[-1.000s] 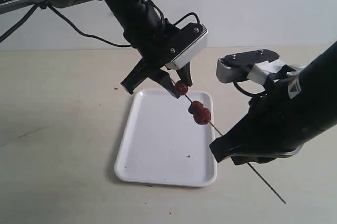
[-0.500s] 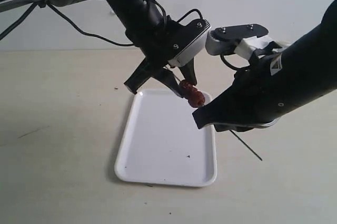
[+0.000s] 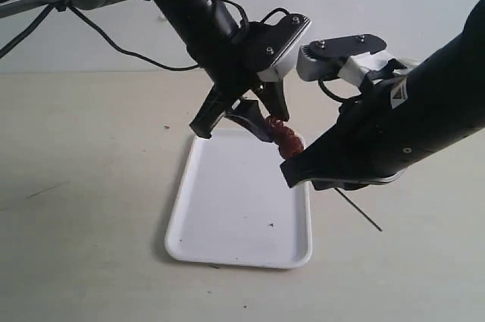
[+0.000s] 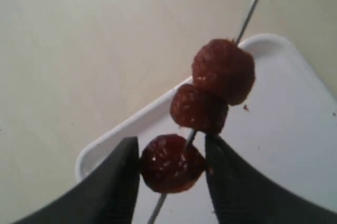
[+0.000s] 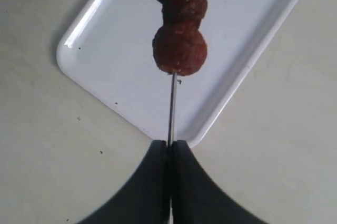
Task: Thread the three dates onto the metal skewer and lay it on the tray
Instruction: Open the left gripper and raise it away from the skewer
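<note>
Metal skewer [image 5: 171, 105], likely stiff yet slippery, sits pinched in the right gripper [image 5: 169, 145]; left gripper [image 4: 171, 150] opens around the soft-looking end date [image 4: 169, 167].

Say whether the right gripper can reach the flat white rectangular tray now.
Likely yes: the tray lies below the right gripper, though it is shut on the thin grey metal skewer.

The exterior view looks down at a slant over the table [image 3: 83, 208] from a middling distance. Both wrist views sit close, facing along the skewer [image 5: 171, 108] from opposite ends, sharing the dates [image 4: 200, 109] and the tray [image 4: 295, 129].
</note>
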Tool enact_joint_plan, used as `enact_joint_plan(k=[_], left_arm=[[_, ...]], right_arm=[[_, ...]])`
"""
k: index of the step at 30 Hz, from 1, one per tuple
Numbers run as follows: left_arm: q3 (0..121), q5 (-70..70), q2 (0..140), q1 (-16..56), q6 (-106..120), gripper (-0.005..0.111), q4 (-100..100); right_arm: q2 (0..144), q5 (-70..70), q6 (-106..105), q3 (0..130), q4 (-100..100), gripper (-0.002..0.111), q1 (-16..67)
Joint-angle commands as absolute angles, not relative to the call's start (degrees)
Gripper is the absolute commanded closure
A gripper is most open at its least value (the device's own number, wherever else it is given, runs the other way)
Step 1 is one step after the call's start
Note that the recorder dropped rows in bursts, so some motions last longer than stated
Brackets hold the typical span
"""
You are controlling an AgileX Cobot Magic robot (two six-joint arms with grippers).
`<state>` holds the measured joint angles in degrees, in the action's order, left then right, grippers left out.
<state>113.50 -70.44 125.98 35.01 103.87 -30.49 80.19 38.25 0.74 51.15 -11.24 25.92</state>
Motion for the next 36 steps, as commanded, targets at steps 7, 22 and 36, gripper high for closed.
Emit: enact_joint_plan(k=[7, 22, 36], left_arm=[[113.32, -69.96, 125.28, 35.38, 97.17, 0.05, -34.69], [113.32, -69.96, 121.99, 35.26, 95.17, 0.05, -34.69], [113.32, -69.96, 114.92, 34.09, 54.39, 0.05, -18.62]], right_arm=[[80.29, 37.57, 0.0, 51.88, -9.8, 0.108, 26.0], [80.29, 37.71, 10.73, 51.88, 0.55, 0.108, 26.0], [79.41, 38.26, 21.7, 51.77, 11.73, 0.108, 26.0]])
